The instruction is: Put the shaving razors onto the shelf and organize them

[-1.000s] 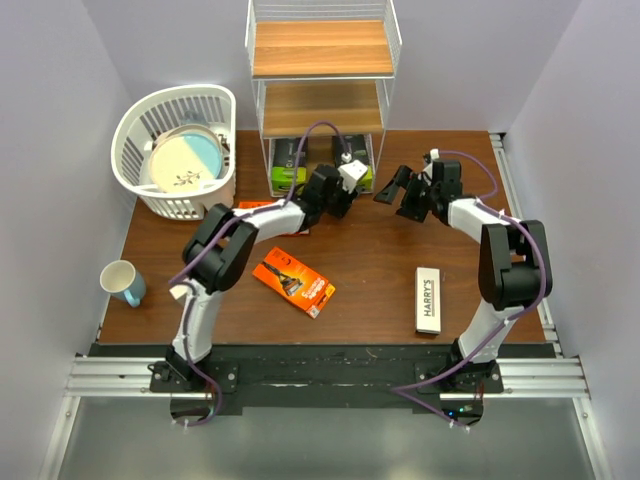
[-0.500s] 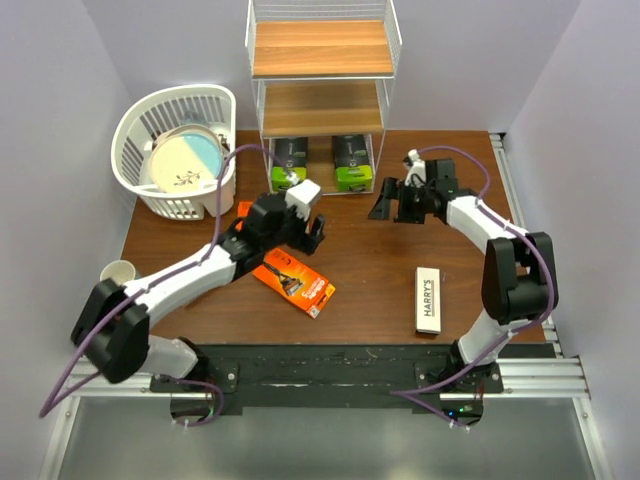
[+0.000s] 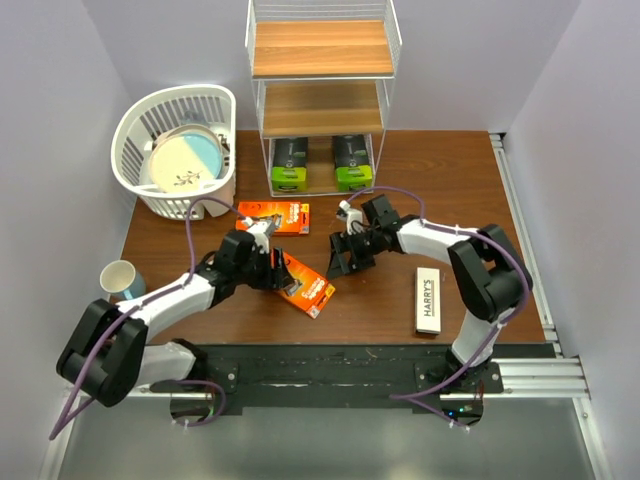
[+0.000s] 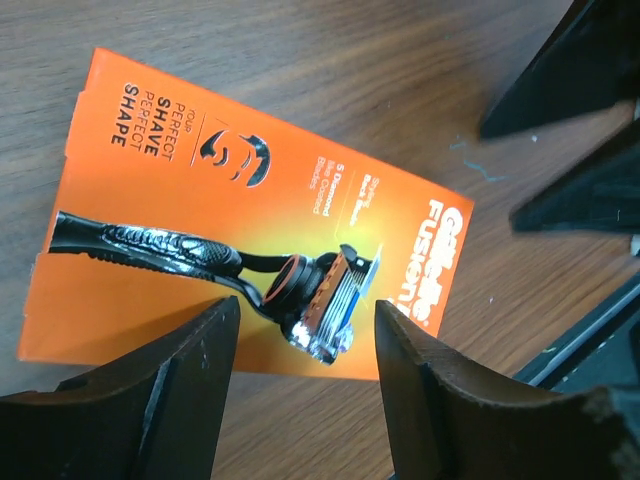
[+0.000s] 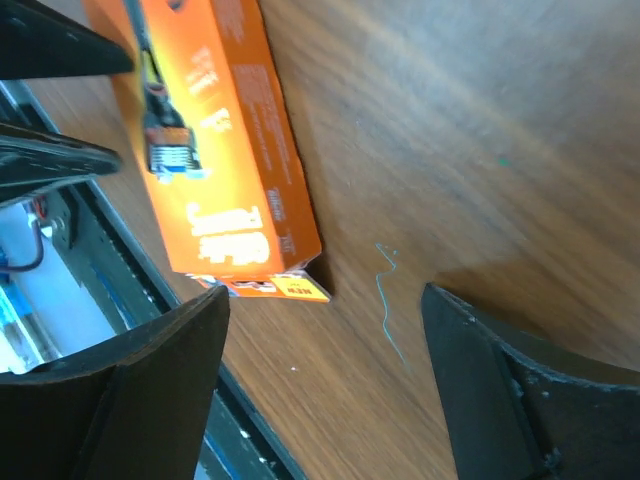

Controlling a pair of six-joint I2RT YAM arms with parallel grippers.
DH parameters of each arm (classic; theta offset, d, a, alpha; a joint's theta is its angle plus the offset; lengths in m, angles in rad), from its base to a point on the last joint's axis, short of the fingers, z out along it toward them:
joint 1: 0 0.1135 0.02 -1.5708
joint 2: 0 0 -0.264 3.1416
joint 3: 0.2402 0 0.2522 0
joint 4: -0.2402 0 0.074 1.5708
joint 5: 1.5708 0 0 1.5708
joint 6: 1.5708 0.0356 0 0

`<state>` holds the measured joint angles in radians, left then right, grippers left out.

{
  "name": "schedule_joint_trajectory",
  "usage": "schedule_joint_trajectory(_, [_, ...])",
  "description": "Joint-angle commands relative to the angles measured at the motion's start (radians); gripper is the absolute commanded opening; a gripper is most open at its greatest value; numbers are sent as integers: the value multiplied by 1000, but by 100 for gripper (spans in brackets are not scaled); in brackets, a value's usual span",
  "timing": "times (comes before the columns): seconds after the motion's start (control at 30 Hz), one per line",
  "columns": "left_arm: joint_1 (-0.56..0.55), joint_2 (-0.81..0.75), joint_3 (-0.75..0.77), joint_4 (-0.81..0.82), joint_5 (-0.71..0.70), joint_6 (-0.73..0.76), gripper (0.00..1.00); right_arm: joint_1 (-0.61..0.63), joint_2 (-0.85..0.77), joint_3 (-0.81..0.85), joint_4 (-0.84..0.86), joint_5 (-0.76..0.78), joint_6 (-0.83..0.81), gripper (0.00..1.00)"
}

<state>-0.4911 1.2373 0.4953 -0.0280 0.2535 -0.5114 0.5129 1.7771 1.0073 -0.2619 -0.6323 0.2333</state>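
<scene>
L grip [image 4: 300, 335] part-open over orange box [image 4: 250, 215], nothing held; R grip [image 5: 320, 345] wide, empty. Centre L on box, squeeze edges.

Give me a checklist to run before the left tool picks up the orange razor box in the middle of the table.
1. Left tool open: ok, jaws apart over the flat orange cardboard razor box.
2. Box gripped: not ok, it lies flat on the brown wooden table.
3. Right tool out of the way: not ok, it stands open close beside the box's end.
4. Room on the white wire shelf: ok, the visible part of its middle wooden board is bare.
5. Two black-and-lime-green packs shelved: ok, side by side on the bottom tier.
</scene>
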Motion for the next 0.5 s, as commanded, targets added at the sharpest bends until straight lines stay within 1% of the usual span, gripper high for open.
schedule_joint_trajectory(0.0, [5, 47, -43, 19, 6, -70, 62, 18, 60, 16, 13, -41, 15, 80])
schedule_joint_trajectory(0.07, [5, 62, -40, 100, -17, -62, 63, 26, 84, 22, 7, -52, 8, 78])
schedule_joint_trajectory(0.17, [8, 103, -11, 138, -46, -29, 63, 38, 117, 28, 12, -69, 12, 75])
schedule_joint_trajectory(0.3, [13, 142, 52, 132, -68, 13, 62, 52, 133, 33, 13, -90, 6, 70])
schedule_joint_trajectory(0.47, [34, 128, 60, 157, -65, 31, 62, 56, 122, 27, -23, -70, -25, 67])
